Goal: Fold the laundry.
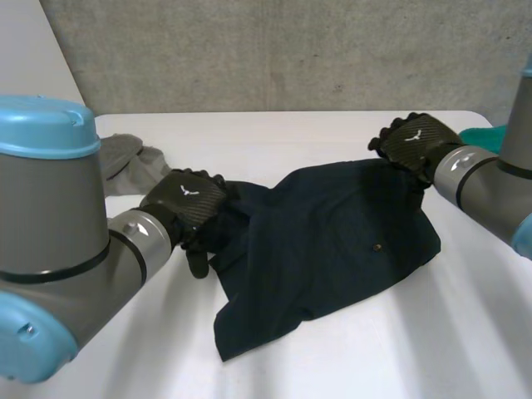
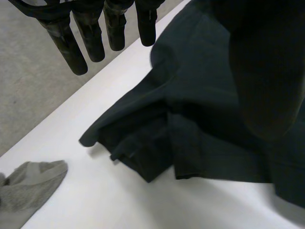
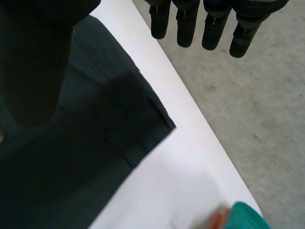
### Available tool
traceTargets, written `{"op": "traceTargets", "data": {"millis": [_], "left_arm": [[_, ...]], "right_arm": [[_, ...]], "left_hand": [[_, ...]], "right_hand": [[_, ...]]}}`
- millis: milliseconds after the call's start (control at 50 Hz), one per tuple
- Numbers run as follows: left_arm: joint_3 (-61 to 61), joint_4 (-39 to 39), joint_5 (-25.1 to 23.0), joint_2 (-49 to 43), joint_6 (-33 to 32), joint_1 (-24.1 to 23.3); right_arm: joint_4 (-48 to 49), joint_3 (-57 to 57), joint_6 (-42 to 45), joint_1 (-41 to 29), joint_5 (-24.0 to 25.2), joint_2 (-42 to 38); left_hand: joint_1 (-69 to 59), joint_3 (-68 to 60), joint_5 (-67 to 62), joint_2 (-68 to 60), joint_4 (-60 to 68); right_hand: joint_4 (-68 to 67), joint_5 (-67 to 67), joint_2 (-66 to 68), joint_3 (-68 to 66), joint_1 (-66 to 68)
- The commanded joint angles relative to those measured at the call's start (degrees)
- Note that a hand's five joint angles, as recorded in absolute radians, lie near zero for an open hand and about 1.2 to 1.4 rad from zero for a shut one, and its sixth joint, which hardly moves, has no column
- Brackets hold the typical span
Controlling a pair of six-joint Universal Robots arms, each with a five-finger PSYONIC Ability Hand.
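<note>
A dark navy garment lies crumpled and partly doubled over in the middle of the white table. My left hand hovers at its left edge, open, with straight fingers above the bunched hem and nothing in them. My right hand is over the garment's far right corner. It is open too: its fingers are straight past the corner and its thumb is over the cloth, apart from it.
A grey cloth lies at the table's far left, near my left arm, and in the left wrist view it is apart from the navy hem. A green cloth sits at the far right edge, beyond my right hand. Concrete floor lies past the table's edge.
</note>
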State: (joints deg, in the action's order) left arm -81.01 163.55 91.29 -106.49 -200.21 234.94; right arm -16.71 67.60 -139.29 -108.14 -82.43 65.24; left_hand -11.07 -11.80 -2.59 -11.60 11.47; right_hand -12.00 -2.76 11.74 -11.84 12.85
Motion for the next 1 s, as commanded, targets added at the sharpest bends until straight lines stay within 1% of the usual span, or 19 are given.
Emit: {"op": "traceTargets", "data": {"millis": [20,60,120,180,220,280,380,440,540,620,640,660,760,780,840,860,920,960,1000], "left_arm": [[-7.2,-2.4,-2.1,3.2,0.9,-3.7],[-11.3,-2.0,-2.8,3.6,0.7,-5.4],[-14.1,-0.2,-3.2,3.1,0.6,-6.7],[-16.2,5.2,-2.4,0.9,0.4,-7.8],[-15.7,8.3,-1.2,-1.2,0.1,-7.6],[-13.8,10.4,0.9,-4.1,-0.7,-7.1],[-10.6,10.6,3.7,-9.0,-2.8,-6.9],[-8.7,11.0,5.6,-11.8,-4.5,-6.9],[-6.2,13.2,8.1,-14.8,-6.7,-7.0],[-4.8,15.6,9.5,-16.6,-9.8,-7.1],[-4.3,16.7,9.9,-17.1,-10.8,-7.2],[-4.2,17.2,10.1,-17.3,-11.2,-7.3],[-2.8,21.3,11.0,-19.5,-13.4,-7.2],[-2.2,22.1,11.4,-20.2,-14.5,-7.0],[-1.7,23.4,12.4,-20.6,-15.6,-6.9],[-1.6,24.1,13.3,-20.0,-16.0,-6.9],[-1.3,24.9,14.5,-17.7,-15.8,-6.6],[-1.4,25.3,15.2,-14.0,-15.0,-6.3],[-1.3,25.4,14.9,-9.9,-13.8,-5.9]], "right_arm": [[-2.4,4.0,-0.1,4.9,1.8,3.6],[-3.8,7.3,3.7,7.6,3.8,4.5],[-4.3,11.2,8.7,10.0,6.0,4.9],[-2.6,16.9,15.1,12.9,9.6,4.5],[0.3,19.4,16.5,13.8,10.9,3.4],[5.0,21.6,16.3,14.4,12.2,2.2],[13.3,23.4,15.3,14.5,14.2,0.2],[17.3,24.0,14.1,14.4,15.4,-1.5],[19.8,23.5,13.3,13.9,15.8,-4.5],[21.9,22.7,12.3,13.6,15.8,-6.0],[23.2,22.4,11.4,13.2,15.8,-6.3],[23.9,22.3,10.9,13.0,15.8,-6.6],[27.0,21.8,9.5,12.2,15.4,-8.7],[27.1,21.5,9.6,11.8,15.2,-9.2],[27.2,21.2,9.2,11.5,14.8,-9.4],[27.3,20.9,8.7,11.6,14.8,-9.3],[27.1,20.7,7.2,11.5,14.6,-8.6],[26.4,20.6,4.8,11.5,14.4,-5.8],[24.6,20.3,3.1,11.6,14.2,-2.1]], "left_hand": [[-11.7,-11.0,-10.2,-11.2,11.3],[-15.3,-14.5,-13.7,-14.7,14.9],[-16.1,-15.4,-14.6,-15.6,15.7],[-15.8,-15.1,-14.3,-15.3,15.4],[-13.5,-12.7,-11.9,-12.9,13.1],[-8.9,-8.2,-7.4,-8.4,8.5],[-5.7,-5.0,-4.2,-5.2,5.3],[-4.5,-3.8,-3.0,-4.0,4.1],[-5.0,-4.3,-3.5,-4.5,4.6],[-8.6,-7.8,-7.0,-8.0,8.2],[-11.1,-10.3,-9.5,-10.5,10.7],[-12.7,-12.0,-11.2,-12.2,12.4],[-20.1,-19.4,-18.6,-19.6,19.7],[-31.2,-30.4,-29.6,-30.6,30.8],[-55.1,-54.3,-53.6,-54.5,54.7],[-68.8,-68.1,-67.3,-68.3,68.4],[-68.9,-68.2,-67.4,-68.4,68.5],[-68.9,-68.2,-67.4,-68.4,68.5],[-68.9,-68.2,-67.4,-68.4,68.5]], "right_hand": [[-4.2,-3.5,4.5,-4.4,3.4],[-8.4,-7.6,8.7,-8.6,7.6],[-16.5,-15.7,16.7,-16.6,15.6],[-17.3,-16.6,17.6,-17.5,16.5],[-16.7,-15.9,16.9,-16.8,15.8],[-12.5,-11.7,12.7,-12.6,11.6],[-7.6,-6.8,7.9,-7.8,6.8],[-7.6,-6.8,7.9,-7.7,6.7],[-7.9,-7.2,8.2,-8.1,7.1],[-12.8,-12.0,13.0,-12.9,11.9],[-18.8,-18.0,19.1,-19.0,18.0],[-21.7,-20.9,22.0,-21.8,20.8],[-28.6,-27.8,28.9,-28.7,27.7],[-39.9,-39.2,40.2,-40.1,39.1],[-58.2,-57.4,58.4,-58.3,57.3],[-67.9,-67.1,68.2,-68.1,67.1],[-68.0,-67.2,68.3,-68.2,67.2],[-68.0,-67.2,68.3,-68.2,67.2],[-68.0,-67.2,68.3,-68.2,67.2]]}}
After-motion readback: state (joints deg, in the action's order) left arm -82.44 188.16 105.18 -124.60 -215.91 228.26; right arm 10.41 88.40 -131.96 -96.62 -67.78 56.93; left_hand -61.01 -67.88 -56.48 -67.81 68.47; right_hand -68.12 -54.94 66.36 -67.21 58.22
